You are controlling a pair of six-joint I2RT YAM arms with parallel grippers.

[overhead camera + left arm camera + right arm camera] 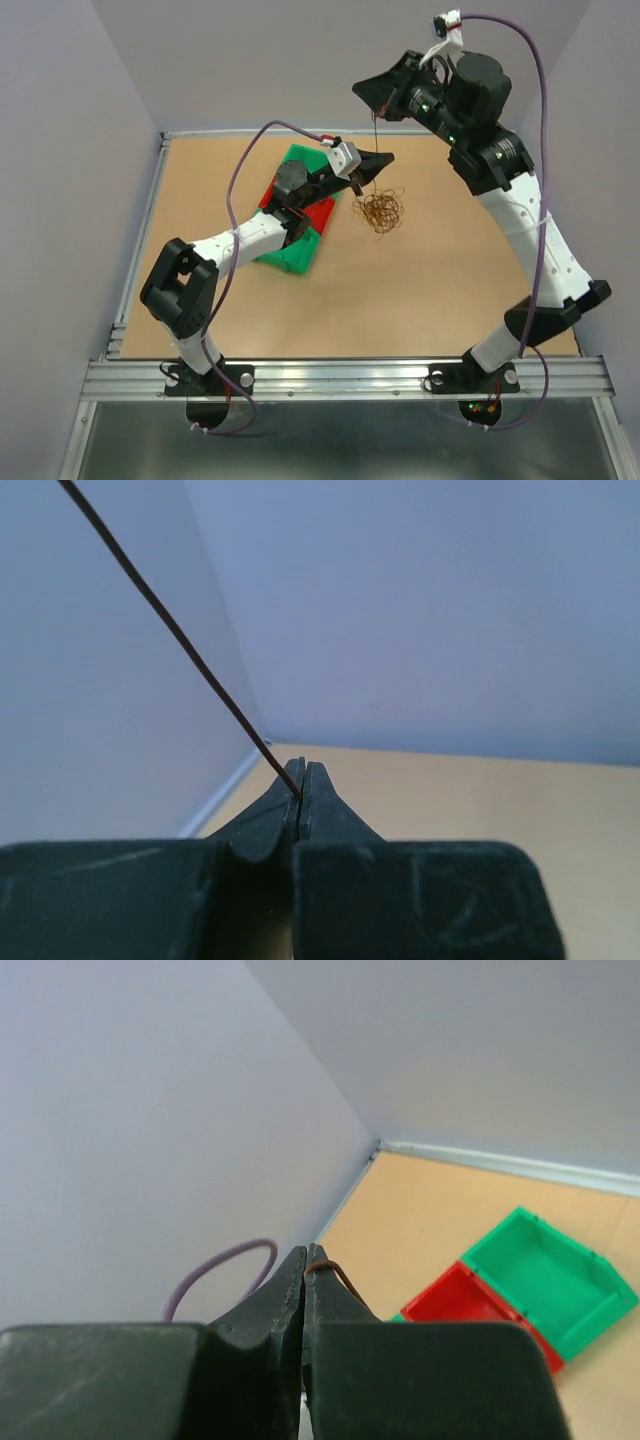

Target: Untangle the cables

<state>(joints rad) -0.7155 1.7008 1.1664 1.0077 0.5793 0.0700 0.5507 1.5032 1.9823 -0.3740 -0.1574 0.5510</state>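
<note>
Though faint overhead, dark wire (pixel 180 638) between tips of left end effector (pixel 302 794)

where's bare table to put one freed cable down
Bare table right of the cables, up to the right arm, and the near strip in front of the bins. Crowded centre-left: green bin, red bin, left arm over them, cables alongside.

Even bright light; soft shadows; left pincer (pixel 303 776) seemingly blurred.
</note>
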